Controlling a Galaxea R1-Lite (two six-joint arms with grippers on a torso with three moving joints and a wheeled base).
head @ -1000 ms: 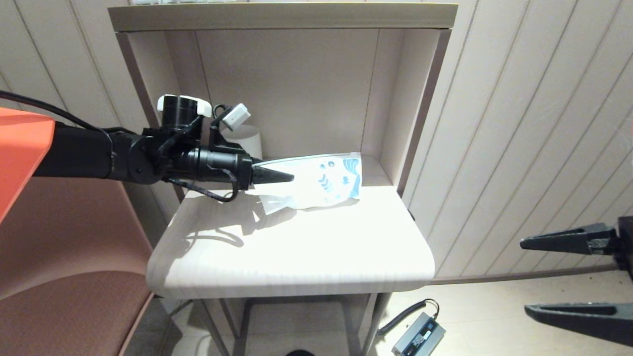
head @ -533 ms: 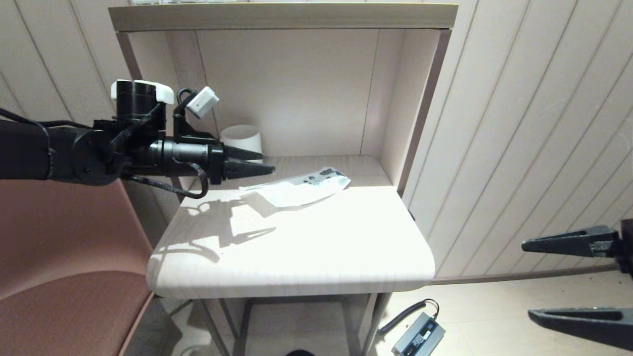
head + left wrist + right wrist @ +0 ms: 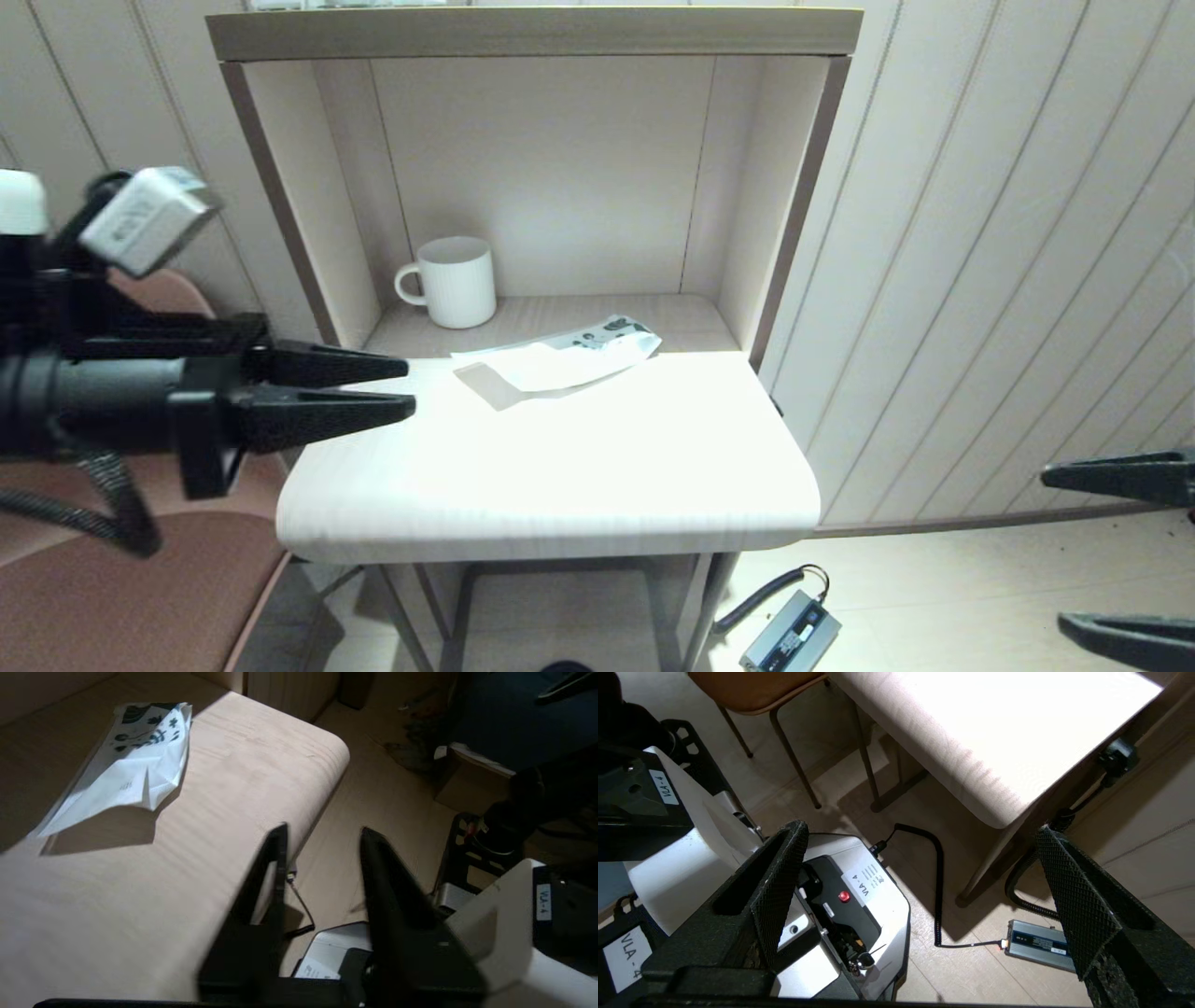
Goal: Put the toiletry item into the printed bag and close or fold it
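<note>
Off the left edge of the surface [image 3: 560,485], above the brown chair [image 3: 140,597], the left hand [image 3: 411,387] is hovering level with its tips pointing toward the bag. Its jaws are standing a little apart with nothing between them, so it is released and empty. The left wrist view is confirming the gap between the left hand's [image 3: 323,830] fingers.

The printed bag [image 3: 560,359] is lying flat at the far side of the surface, at the mouth of the shelf alcove and well apart from the hand. Its dark leaf print is showing at the far right end. The plain end is looking doubled over on itself and casting a shadow on the near left. In the left wrist view the printed bag [image 3: 135,765] is looking creased and collapsed.

The toiletry item is not showing anywhere loose. It is probably sitting inside the bag, but I cannot tell through the plastic.

Judgement: the bag is resting unheld because the fold is holding by itself, and the task is nearing its end.

The white mug [image 3: 456,280] is standing upright inside the alcove, far left of the bag and not touching it.

The right hand [image 3: 1055,551] is hanging parked low on the right over the floor, jaws spread wide and empty.
</note>
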